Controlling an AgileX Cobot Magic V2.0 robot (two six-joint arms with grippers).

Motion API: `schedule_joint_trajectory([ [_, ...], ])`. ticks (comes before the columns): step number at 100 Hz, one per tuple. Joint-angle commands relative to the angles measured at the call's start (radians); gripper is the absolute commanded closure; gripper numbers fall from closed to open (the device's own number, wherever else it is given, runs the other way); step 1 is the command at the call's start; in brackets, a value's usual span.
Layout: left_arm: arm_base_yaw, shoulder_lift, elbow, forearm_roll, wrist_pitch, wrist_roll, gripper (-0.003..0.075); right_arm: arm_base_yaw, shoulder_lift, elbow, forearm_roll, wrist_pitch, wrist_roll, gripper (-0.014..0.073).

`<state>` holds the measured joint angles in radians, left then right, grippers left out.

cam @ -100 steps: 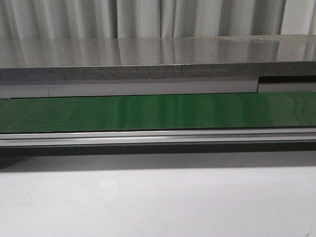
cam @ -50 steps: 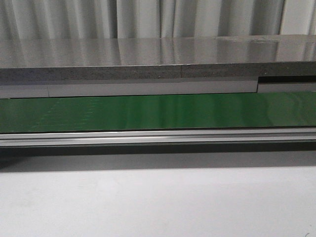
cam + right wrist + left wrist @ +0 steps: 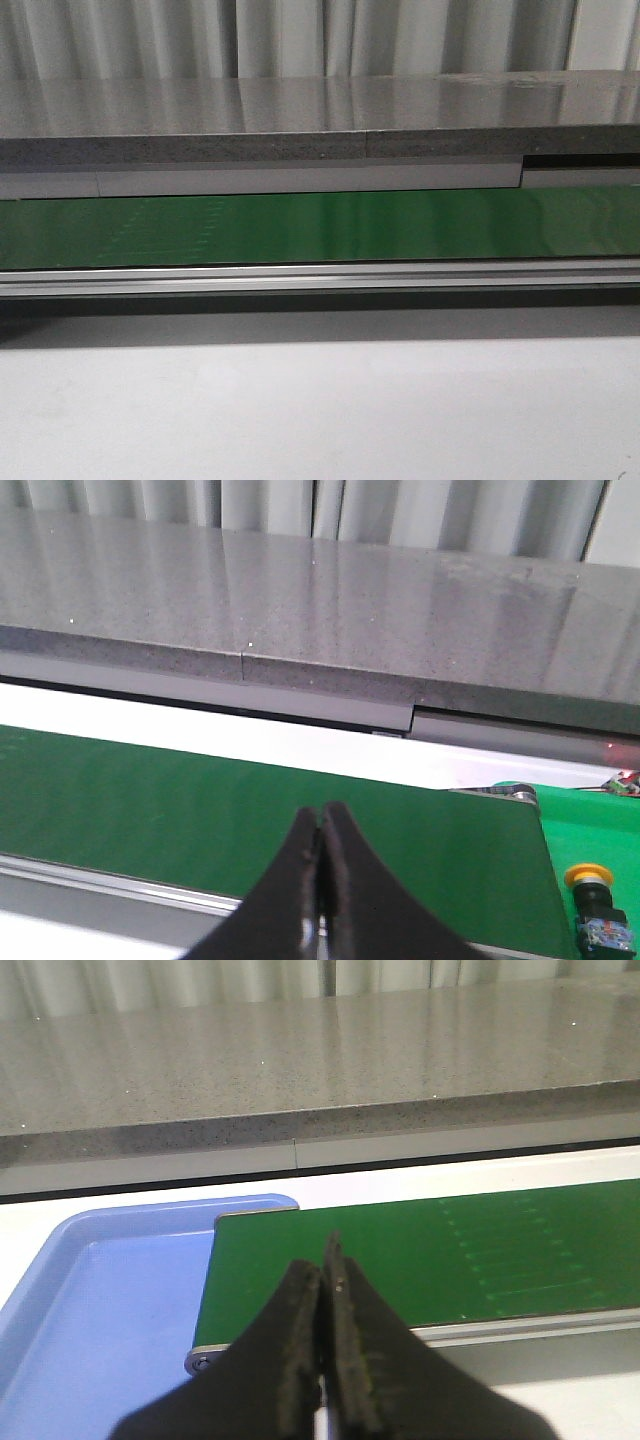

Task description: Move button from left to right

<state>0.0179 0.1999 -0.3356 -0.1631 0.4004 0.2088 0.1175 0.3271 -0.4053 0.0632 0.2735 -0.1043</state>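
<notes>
**Button off the belt's end, both pincers clenched**

Front view: a green conveyor belt (image 3: 320,228) ran straight across from 9 to 3 o'clock, with a silver rail (image 3: 320,278) along its near edge and a grey speckled counter (image 3: 300,125) behind it at 12 o'clock. A white table (image 3: 320,410) filled the 6 o'clock half. Neither arm nor the button appeared here.

Left wrist view: the left gripper (image 3: 322,1280) was clenched, its dark fingers pressed together with nothing between them. Beyond the tips lay the belt's end, and a blue tray (image 3: 110,1300) sat just beside that end at about 9 o'clock.

Right wrist view: the right gripper (image 3: 320,825) was likewise clenched on nothing. The button (image 3: 597,905) stood at roughly 4 o'clock, just past the belt's end on a brighter green surface (image 3: 600,825). It showed a round yellow-orange cap above a dark neck and a black boxy body, with a small red and blue mark on its face. The mark was too small to read, and no other writing was legible.
</notes>
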Motion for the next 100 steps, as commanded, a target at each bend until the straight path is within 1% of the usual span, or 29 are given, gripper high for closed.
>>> schedule_joint_trajectory([
  [1, -0.008, 0.007, -0.026, -0.014, -0.071, -0.001, 0.0740, 0.002, -0.030, 0.039, -0.016, -0.159, 0.009, 0.0662],
  [18, -0.008, 0.007, -0.026, -0.014, -0.071, -0.001, 0.0740, 0.002, -0.130, 0.198, -0.012, -0.273, 0.012, 0.0662],
  [34, -0.008, 0.007, -0.026, -0.014, -0.071, -0.001, 0.0740, 0.002, -0.244, 0.296, -0.012, -0.286, 0.012, 0.0662],
  [52, -0.008, 0.007, -0.026, -0.014, -0.071, -0.001, 0.0740, 0.002, -0.362, 0.365, -0.002, -0.286, 0.012, 0.0662],
  [71, -0.008, 0.007, -0.026, -0.014, -0.071, -0.001, 0.0740, 0.002, -0.357, 0.418, 0.001, -0.293, 0.012, 0.0662],
  [80, -0.008, 0.007, -0.026, -0.014, -0.071, -0.001, 0.0740, 0.002, -0.357, 0.417, 0.001, -0.268, 0.012, 0.0662],
  [100, -0.008, 0.007, -0.026, -0.014, -0.071, -0.001, 0.0740, 0.002, -0.357, 0.417, 0.003, -0.268, 0.012, 0.0662],
])
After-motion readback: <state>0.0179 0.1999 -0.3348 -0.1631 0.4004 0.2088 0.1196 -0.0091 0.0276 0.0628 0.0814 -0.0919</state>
